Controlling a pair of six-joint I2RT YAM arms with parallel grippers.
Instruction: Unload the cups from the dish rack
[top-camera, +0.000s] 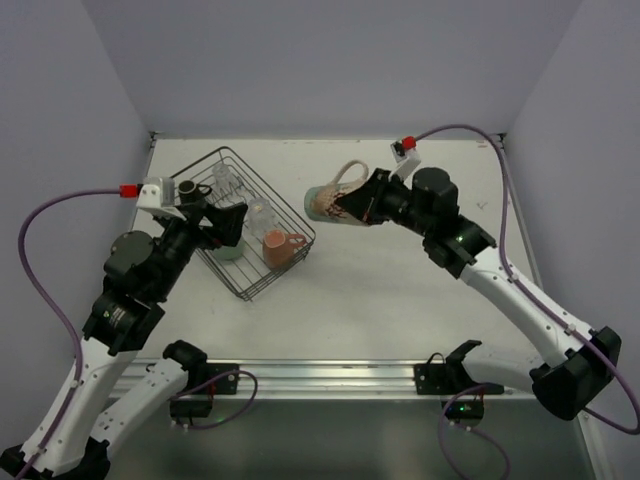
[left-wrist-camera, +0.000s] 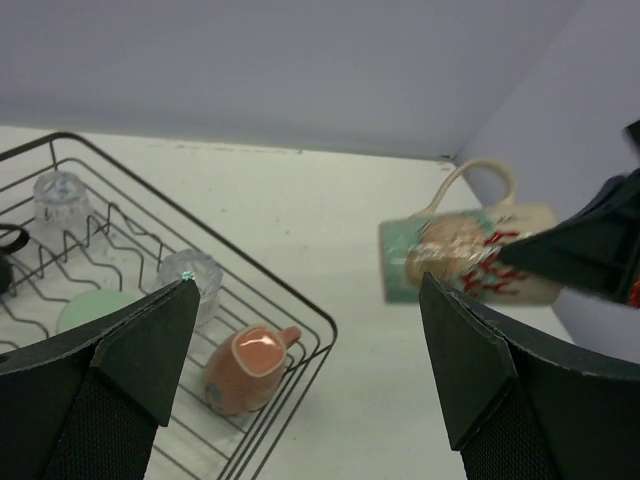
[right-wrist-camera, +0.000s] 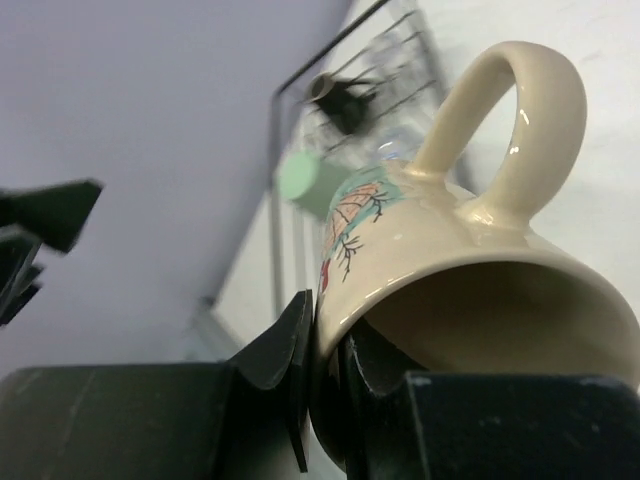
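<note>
Right gripper (top-camera: 350, 206) clamps the cream mug (top-camera: 326, 203) for unloading, right of the dish rack (top-camera: 243, 297); left gripper (top-camera: 226, 224) gapes over the rack

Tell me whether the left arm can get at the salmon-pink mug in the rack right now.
Probably yes. The left gripper is open above the dish rack, and the salmon-pink mug stands upside down near the rack's corner with nothing over it.
</note>
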